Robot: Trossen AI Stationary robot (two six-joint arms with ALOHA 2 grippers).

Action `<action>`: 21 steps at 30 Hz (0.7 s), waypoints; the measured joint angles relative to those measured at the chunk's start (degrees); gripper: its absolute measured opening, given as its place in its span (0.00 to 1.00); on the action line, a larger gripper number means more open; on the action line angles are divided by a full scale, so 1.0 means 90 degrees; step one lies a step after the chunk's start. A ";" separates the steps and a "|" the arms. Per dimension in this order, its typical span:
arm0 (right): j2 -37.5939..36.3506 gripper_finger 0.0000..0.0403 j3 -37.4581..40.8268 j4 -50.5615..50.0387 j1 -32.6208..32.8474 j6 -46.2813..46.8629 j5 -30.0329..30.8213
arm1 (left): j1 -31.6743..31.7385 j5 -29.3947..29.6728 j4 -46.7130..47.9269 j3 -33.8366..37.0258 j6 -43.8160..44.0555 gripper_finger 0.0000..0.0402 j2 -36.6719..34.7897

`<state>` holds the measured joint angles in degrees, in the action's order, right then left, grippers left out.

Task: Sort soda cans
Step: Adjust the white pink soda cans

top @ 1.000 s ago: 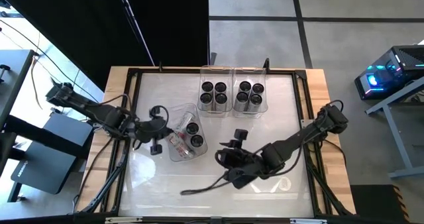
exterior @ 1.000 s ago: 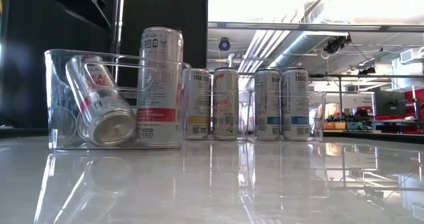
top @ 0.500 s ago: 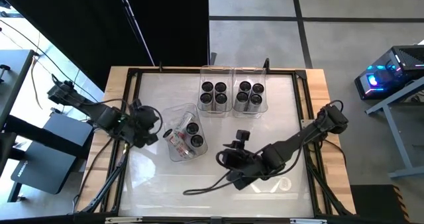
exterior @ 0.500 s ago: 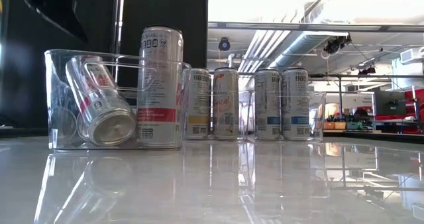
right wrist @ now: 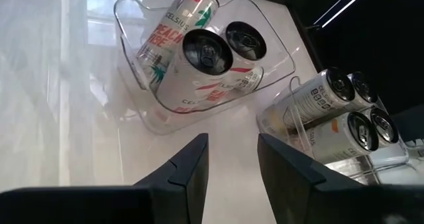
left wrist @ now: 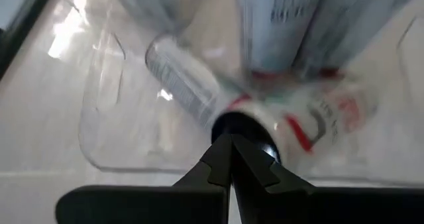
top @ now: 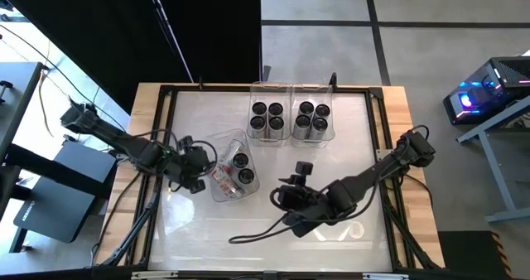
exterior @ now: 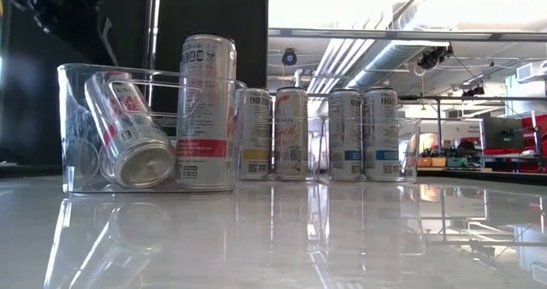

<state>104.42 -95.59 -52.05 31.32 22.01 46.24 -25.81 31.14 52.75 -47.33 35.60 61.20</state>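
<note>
Three clear bins (top: 271,87) on the white table (top: 348,147), eight soda cans (top: 267,118) upright in the two far bins, two upright and two toppled in the near bin, left gripper (top: 197,166) closed, empty, beside it, right gripper (top: 300,174) part-open, empty, mid-table.

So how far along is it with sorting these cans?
Two far bins already hold four upright cans each. The near bin has two cans standing and two tipped over. The left gripper, shut and empty, is at that bin beside the tipped cans; the right gripper waits open over bare table. Probably left: dealing with the tipped cans.
</note>
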 joint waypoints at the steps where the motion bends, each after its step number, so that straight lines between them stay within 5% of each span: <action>1: 0.0000 0.31 0.0000 0.0000 -0.0019 0.0001 0.0000 | 0.0017 -0.0047 0.0092 0.0000 0.0037 0.00 0.0071; 21: 0.0002 0.31 0.0002 0.0002 -0.0018 0.0054 -0.0118 | 0.0115 -0.1216 -0.0943 0.0005 -0.0691 0.00 0.0487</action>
<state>104.44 -95.57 -52.03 31.16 22.50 45.18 -24.77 20.20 44.26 -47.29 29.37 65.58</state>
